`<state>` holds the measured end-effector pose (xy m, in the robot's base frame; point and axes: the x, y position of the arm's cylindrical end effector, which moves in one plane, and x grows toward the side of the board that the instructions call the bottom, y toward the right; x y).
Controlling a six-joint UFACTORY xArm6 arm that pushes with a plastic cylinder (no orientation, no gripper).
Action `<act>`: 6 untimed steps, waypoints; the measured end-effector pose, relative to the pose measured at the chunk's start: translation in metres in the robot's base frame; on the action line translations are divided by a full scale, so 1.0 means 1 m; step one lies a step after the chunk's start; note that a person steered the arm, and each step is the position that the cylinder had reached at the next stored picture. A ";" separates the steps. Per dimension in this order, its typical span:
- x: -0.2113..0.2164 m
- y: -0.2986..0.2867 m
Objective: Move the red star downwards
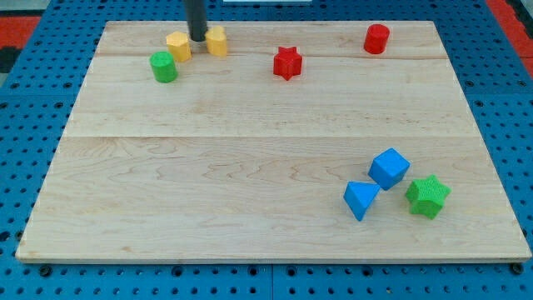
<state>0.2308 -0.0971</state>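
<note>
Lab bench: wooden board on blue perforated base.

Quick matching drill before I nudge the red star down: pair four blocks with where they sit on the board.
1 red star block
2 red cylinder block
3 green star block
4 green cylinder block

A view's top left, below-left of my tip
B top right corner
C top centre
D bottom right, beside the blue cube block

Pairs: 1-C, 2-B, 3-D, 4-A

Red star flat on the board, near the view's top, centre.
</note>
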 end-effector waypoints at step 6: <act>0.038 0.133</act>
